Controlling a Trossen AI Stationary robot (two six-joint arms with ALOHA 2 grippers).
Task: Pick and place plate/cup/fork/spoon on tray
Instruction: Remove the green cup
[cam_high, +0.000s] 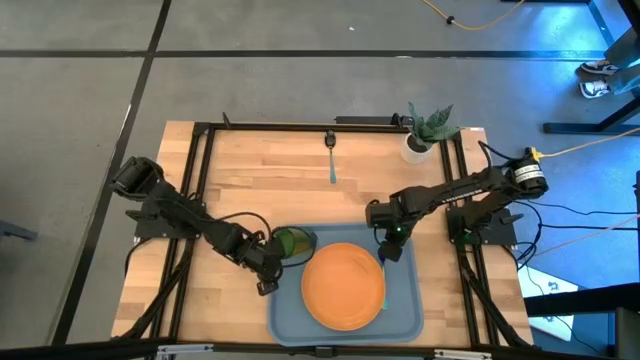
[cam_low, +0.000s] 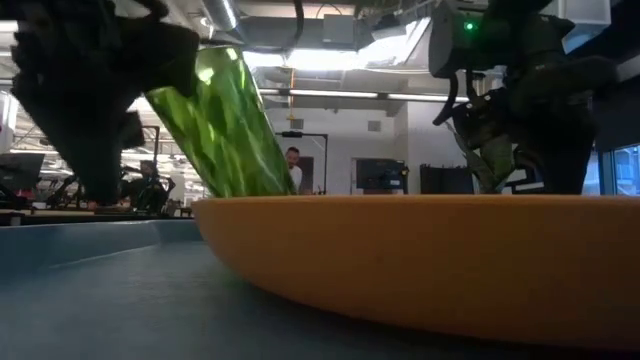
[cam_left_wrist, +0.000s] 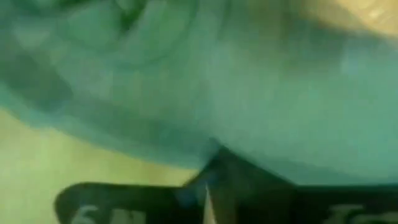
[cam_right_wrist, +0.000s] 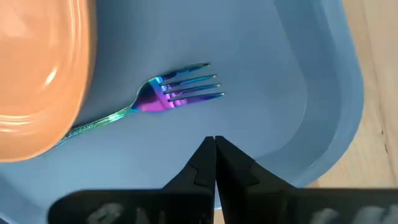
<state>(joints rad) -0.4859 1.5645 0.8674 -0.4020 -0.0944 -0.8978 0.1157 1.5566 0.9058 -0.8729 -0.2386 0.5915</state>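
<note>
Crowding the tray (cam_high: 285, 318): plate (cam_high: 343, 285), fork (cam_right_wrist: 168, 96) beside empty, closed right gripper (cam_right_wrist: 215, 146).

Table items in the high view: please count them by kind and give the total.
Tray: 1
Plate: 1
Cup: 1
Fork: 1
Spoon: 1
Potted plant: 1
Total: 6

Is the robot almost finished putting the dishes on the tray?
Nearly. The round orange plate and the purple-headed fork already lie on the grey-blue plastic tray. The left end effector is shut and empty beside the green tumbler cup tilted at the tray's edge. The dark-headed spoon waits on the wooden table. The right end effector is shut, empty.
</note>
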